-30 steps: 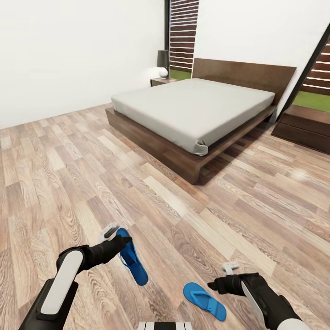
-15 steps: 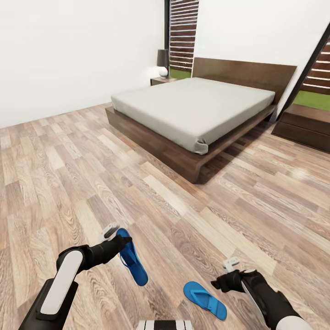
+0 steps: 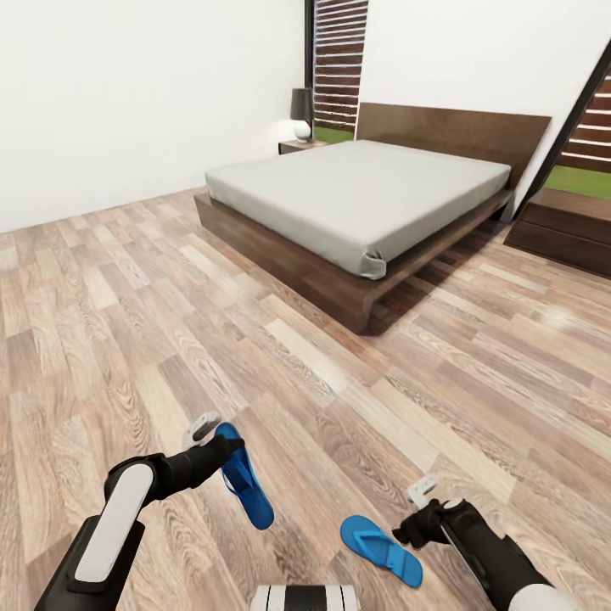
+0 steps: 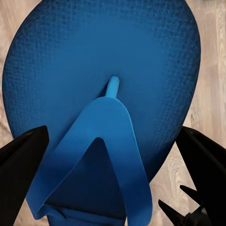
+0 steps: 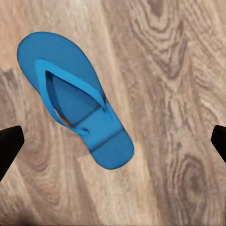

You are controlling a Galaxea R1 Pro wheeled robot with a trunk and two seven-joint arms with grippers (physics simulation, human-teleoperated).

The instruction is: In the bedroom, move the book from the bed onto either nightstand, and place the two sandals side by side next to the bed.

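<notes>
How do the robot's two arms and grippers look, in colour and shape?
Both arms are matte black and rounded, each with a long glossy white panel along the forearm. The left gripper and the right gripper have black fingers, with a small pale grey-white piece by each wrist. In the wrist views the fingertips appear as dark, blunt wedges. No cables or markings are visible.

Lamp, slatted openings and a low bench — the room's far end

A table lamp (image 3: 301, 114) with a dark shade and round white base stands in the corner against the white wall (image 3: 144, 93). Beside it, a tall opening with dark horizontal slats (image 3: 339, 59) shows green outside — a long, low dark brown bench (image 3: 567, 229) sits at right.
</notes>
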